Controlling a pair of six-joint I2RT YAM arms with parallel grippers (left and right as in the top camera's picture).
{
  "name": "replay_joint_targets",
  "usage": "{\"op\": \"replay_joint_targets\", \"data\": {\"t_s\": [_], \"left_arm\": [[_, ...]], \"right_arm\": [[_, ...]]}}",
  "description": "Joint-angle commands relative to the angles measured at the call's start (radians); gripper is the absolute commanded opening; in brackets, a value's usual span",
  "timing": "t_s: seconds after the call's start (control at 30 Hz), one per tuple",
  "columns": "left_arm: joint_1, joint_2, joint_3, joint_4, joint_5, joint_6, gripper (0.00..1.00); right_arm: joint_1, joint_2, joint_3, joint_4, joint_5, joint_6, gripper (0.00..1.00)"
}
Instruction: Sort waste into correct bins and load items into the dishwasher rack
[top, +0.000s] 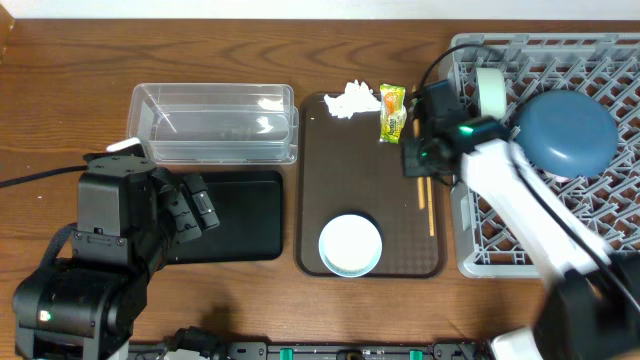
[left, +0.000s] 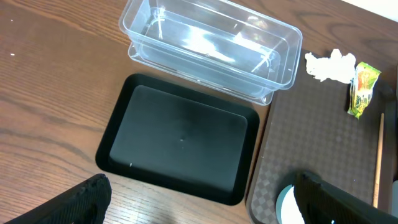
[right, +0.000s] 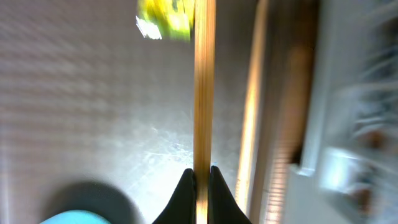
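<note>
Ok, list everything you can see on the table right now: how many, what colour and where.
clear tub: one, transparent, back left
black tray: one, black, in front of the tub
brown serving tray: one, brown, centre
tissue: one, white, crumpled, serving tray's far end
snack wrapper: one, yellow-green, right of the tissue
mint bowl: one, mint-green rim, serving tray's near end
chopsticks: two, wooden, serving tray's right side
dishwasher rack: one, grey, right
blue bowl: one, dark blue, in the rack
white dish: one, white, rack's far left
left gripper: open, over the black tray's left edge
right gripper: shut on one chopstick
</note>
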Motion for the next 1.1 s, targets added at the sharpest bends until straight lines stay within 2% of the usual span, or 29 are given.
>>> {"op": "replay_joint_targets", "data": {"t_s": [0.0, 0.2, 0.3, 0.67, 0.7, 0.73, 0.77, 0.97, 1.07], "left_arm": [[0.003, -0.002, 0.000, 0.000, -0.016, -0.006, 0.96], [0.003, -0.002, 0.000, 0.000, -0.016, -0.006, 0.96], [0.003, -0.002, 0.000, 0.000, -0.016, -0.006, 0.95], [0.003, -0.002, 0.000, 0.000, -0.016, -0.006, 0.96], [0.003, -0.002, 0.000, 0.000, -0.016, -0.006, 0.96], [0.003, -0.002, 0.000, 0.000, -0.016, -0.006, 0.96], [0.003, -0.002, 0.000, 0.000, -0.016, -0.006, 0.96], [0.003, -0.002, 0.000, 0.000, -0.016, -0.006, 0.96], [0.003, -0.002, 0.000, 0.000, -0.016, -0.006, 0.96]], "right_arm": [[-0.058, -0.097, 0.010, -0.006, 0.063, -0.099, 0.01], [-0.192, -0.108, 0.001, -0.015, 0.057, -0.222, 0.01], [-0.229, -0.093, -0.013, -0.024, -0.015, -0.304, 0.01], [-0.292, -0.061, -0.019, -0.035, -0.007, -0.281, 0.01], [-0.294, -0.054, -0.019, -0.039, -0.007, -0.271, 0.10], [-0.294, -0.048, -0.019, -0.045, -0.013, -0.271, 0.28], [-0.293, -0.042, -0.019, -0.054, -0.018, -0.271, 0.37], [-0.239, -0.072, -0.017, -0.081, -0.123, -0.275, 0.38], [-0.156, -0.082, -0.017, -0.084, -0.164, -0.273, 0.35]]}}
